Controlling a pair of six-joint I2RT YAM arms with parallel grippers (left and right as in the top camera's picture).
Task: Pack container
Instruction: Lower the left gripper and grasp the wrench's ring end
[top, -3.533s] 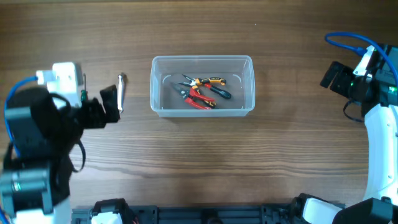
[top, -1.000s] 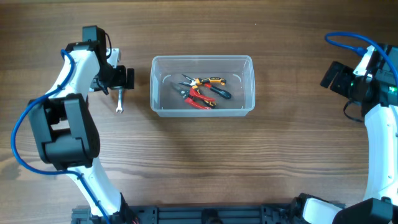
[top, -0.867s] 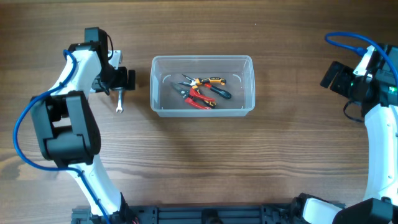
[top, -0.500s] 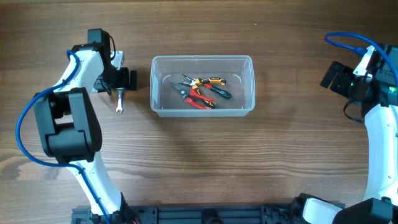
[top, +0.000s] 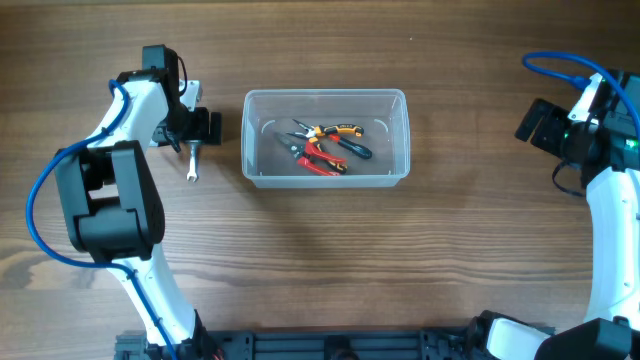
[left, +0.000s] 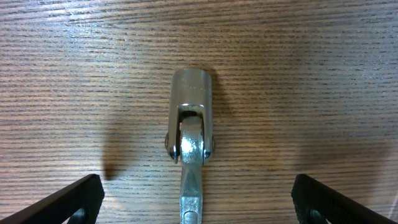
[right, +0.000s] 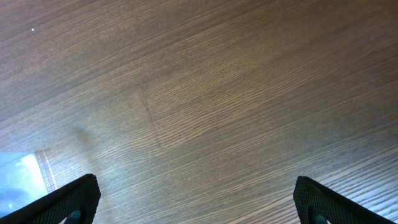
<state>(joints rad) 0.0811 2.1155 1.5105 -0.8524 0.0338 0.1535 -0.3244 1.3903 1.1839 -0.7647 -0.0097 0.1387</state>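
Note:
The container (top: 325, 95), a clear plastic bin, stands mid-table and holds orange-handled pliers (top: 332, 131), red-handled pliers (top: 320, 159) and a dark-handled screwdriver (top: 354, 148). A metal socket wrench (top: 192, 165) lies on the wood just left of it. My left gripper (top: 188, 128) hovers open over the wrench's head end. In the left wrist view the wrench (left: 190, 140) lies centred between the wide-apart fingertips (left: 71, 200), untouched. My right gripper (top: 535, 122) is open at the far right, with only wood between its fingers (right: 323, 199).
A corner of the clear bin (right: 22, 177) shows at the lower left of the right wrist view. Bare wood table (top: 330, 260) lies in front of the bin. The arm bases sit along the near edge.
My left arm has swung from the near left out over the wrench and in the last second only shifted slightly. The right arm and the bin's contents have not moved.

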